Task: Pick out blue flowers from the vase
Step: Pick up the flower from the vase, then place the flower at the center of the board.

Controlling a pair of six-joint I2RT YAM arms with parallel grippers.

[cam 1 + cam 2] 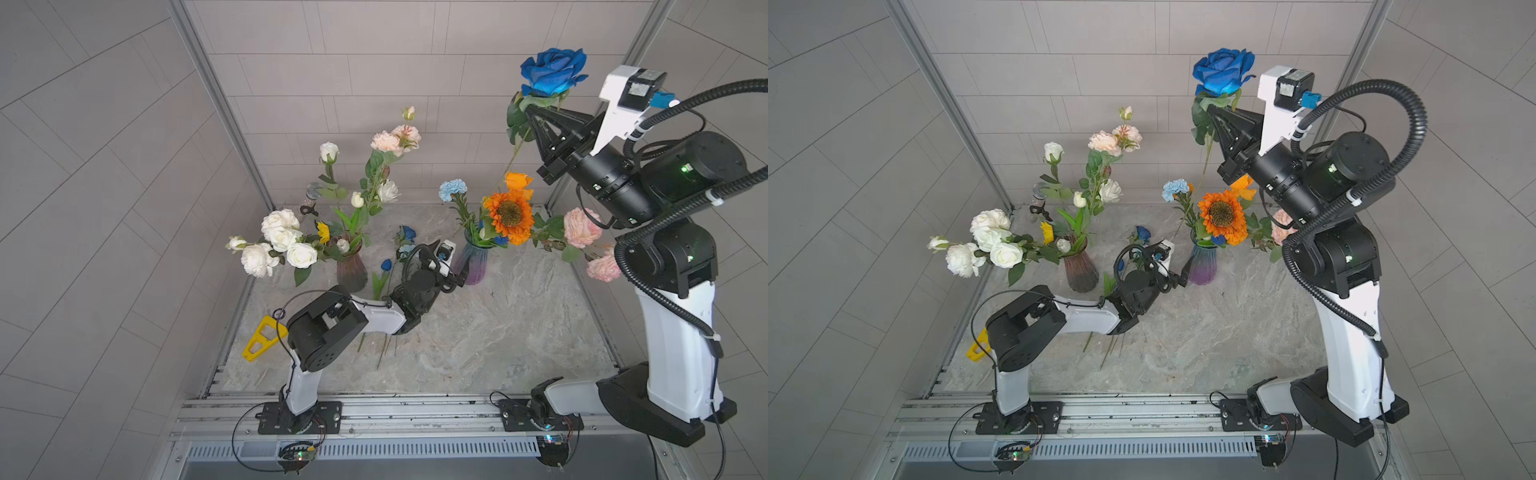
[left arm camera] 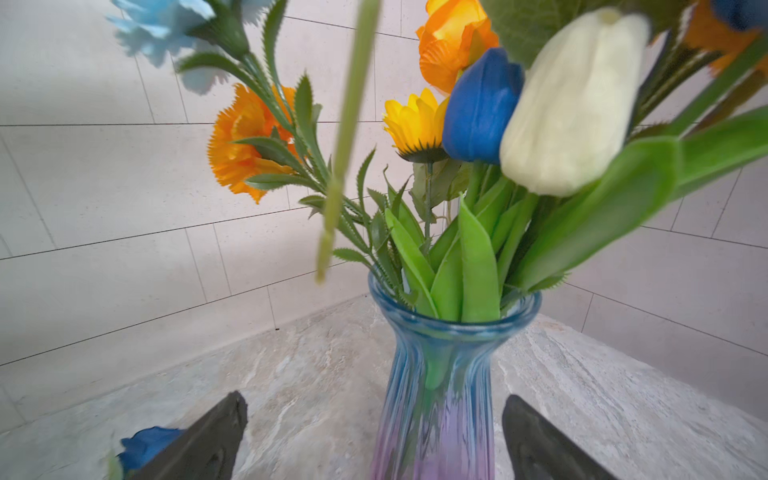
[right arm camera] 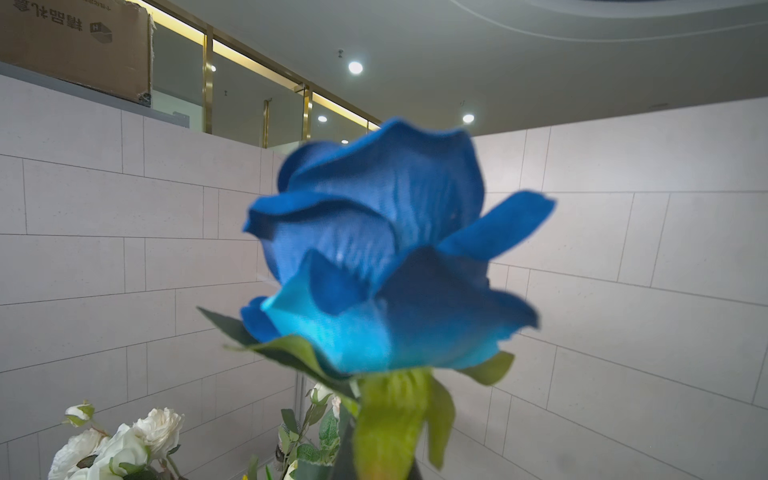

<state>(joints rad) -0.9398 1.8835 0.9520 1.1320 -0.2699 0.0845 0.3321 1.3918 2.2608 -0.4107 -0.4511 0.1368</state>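
Right gripper (image 1: 530, 109) is clamped on the blue rose (image 1: 552, 72), stem tip free. Left gripper (image 2: 374, 401) gapes at the blue-purple vase (image 2: 440, 374). Best to swing it away gently, dodging leaves.

**A:** Both top views are bright and evenly lit. The worktop (image 1: 478, 332) carries only faint, soft shadows under the arms, with no hard glare.

**B:** The wall tile lines bow toward the edges there, so that is wide-lens distortion.

**A:** In the right wrist view, the blue rose (image 3: 374, 257) just beyond the right fingers (image 1: 546, 124) sits too close to the lens. Its petals are soft and smeared, while the walls behind are sharp. The round ceiling lamps (image 3: 355, 67) blow out to white.

**B:** In the left wrist view, the white bud (image 2: 569, 104) and a hanging green stem (image 2: 349, 124), both above the left fingers (image 2: 208, 440), are blurred. The vase (image 2: 453, 322) rim between those fingers is crisp, and the fingers themselves look dark and soft.
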